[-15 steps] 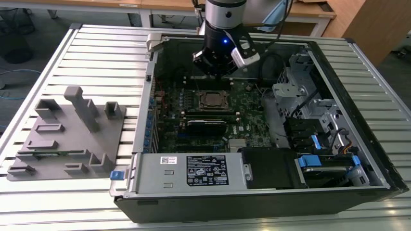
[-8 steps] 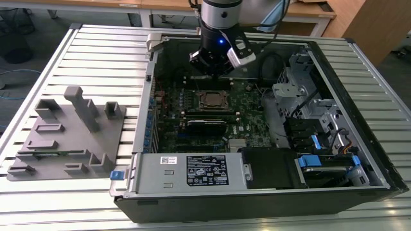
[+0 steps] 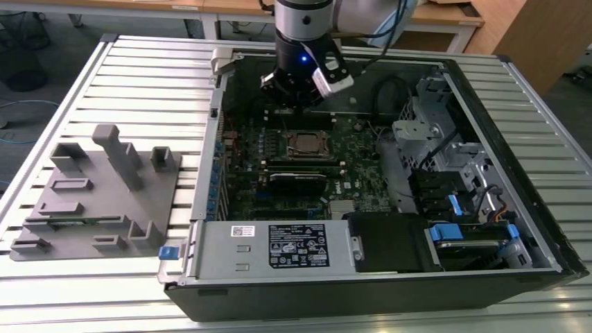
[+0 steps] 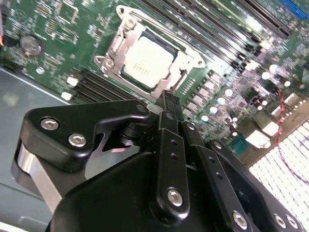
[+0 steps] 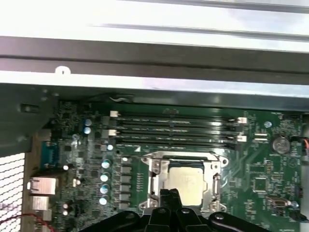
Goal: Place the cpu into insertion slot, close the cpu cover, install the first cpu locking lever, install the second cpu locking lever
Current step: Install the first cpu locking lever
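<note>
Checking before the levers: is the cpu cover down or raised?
Down. In both wrist views the cpu cover lies flat around the cpu, whose top shows through its window.

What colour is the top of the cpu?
The cpu top is pale silver-grey, clearest in the second wrist view.

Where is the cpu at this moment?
In the first wrist view the cpu lies on the motherboard, framed by the cover, beside the memory slots, just ahead of the end effector.

End effector [image 3: 292, 104] over green motherboard [image 3: 356, 159], near cpu [image 3: 303, 142]
</note>
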